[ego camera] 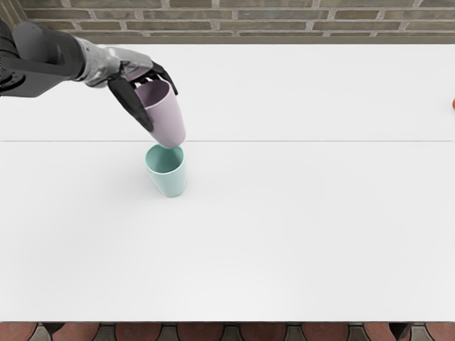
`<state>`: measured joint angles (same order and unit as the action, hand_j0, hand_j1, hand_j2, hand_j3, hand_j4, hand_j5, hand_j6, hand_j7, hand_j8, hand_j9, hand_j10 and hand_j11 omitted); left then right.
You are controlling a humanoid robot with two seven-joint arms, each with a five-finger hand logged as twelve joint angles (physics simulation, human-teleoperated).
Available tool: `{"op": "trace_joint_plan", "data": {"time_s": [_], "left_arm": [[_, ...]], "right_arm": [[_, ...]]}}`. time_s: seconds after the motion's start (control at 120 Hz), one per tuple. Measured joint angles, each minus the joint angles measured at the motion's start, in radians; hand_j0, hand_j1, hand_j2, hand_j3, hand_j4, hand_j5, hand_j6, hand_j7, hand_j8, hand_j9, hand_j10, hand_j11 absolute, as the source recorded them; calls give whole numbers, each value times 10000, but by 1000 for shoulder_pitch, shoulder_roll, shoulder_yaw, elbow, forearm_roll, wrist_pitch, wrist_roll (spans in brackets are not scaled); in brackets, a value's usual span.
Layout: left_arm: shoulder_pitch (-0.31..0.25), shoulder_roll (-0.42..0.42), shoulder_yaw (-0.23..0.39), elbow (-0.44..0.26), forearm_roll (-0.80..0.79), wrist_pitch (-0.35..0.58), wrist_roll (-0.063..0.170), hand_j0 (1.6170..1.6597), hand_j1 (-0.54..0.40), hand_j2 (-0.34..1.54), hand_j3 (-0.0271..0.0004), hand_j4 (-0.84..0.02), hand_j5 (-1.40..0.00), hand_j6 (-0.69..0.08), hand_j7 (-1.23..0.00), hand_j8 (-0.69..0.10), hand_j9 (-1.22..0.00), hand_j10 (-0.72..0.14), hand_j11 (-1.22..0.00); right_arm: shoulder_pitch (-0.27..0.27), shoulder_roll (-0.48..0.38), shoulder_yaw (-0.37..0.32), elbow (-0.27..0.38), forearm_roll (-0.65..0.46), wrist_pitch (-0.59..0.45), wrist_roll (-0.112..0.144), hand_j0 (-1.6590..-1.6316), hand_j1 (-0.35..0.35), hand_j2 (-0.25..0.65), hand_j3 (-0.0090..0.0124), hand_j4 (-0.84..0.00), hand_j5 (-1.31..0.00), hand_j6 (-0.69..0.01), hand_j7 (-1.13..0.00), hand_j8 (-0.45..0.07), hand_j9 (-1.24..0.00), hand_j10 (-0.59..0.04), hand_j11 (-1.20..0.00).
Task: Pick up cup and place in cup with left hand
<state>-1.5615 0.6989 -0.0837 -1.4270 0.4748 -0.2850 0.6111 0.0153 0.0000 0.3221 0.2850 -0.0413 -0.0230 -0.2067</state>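
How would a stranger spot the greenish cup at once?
Find the white table, then the robot's left hand in the picture's upper left. Below it stands the blue-green cup, open end up. Its neighbour, the pinkish cup, is held in that hand.

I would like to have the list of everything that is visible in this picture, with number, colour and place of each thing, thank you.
pink cup: 1, pale mauve-pink, tilted in the left hand, just behind and over the other cup
mint cup: 1, pale green-blue, standing on the table, left of centre
table: 1, white with a thin grey line across, middle of view
object: 1, orange, cut off at right edge, not identifiable
brick wall: 1, grey-brown, behind
floor tiles: several, reddish, bottom edge
left arm: 1, black and grey, upper left
left hand: 1, black, gripping the pink cup
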Motion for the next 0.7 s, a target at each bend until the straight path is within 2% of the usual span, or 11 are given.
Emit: {"op": "trace_joint_plan", "data": {"time_s": [0.175, 0.467, 0.7], "left_arm": [[-5, -1, 11, -9, -22, -2, 0, 16535, -2284, 1107, 0, -2038, -8132, -816, -7788, -1012, -7449, -3163, -7525], [-46, 16, 76, -31, -50, -28, 0, 16528, -2330, 1017, 0, -1918, -8290, -728, -7907, -899, -7563, -3106, -7672], [-55, 19, 110, -36, -62, -39, 0, 16525, -2347, 925, 0, -1728, -8511, -541, -8083, -847, -7699, -3028, -7795]], "right_arm": [[0, 0, 0, 0, 0, 0, 0, -16581, -3115, -65, 0, -307, -404, -305, -404, -306, -404, -307, -404], [0, 0, 0, 9, 0, 0, 0, -16581, -3116, -65, 0, -307, -403, -305, -404, -306, -404, -307, -404], [0, 0, 0, 11, 0, 0, 0, -16581, -3116, -65, 0, -307, -403, -304, -404, -306, -404, -307, -404]]}}
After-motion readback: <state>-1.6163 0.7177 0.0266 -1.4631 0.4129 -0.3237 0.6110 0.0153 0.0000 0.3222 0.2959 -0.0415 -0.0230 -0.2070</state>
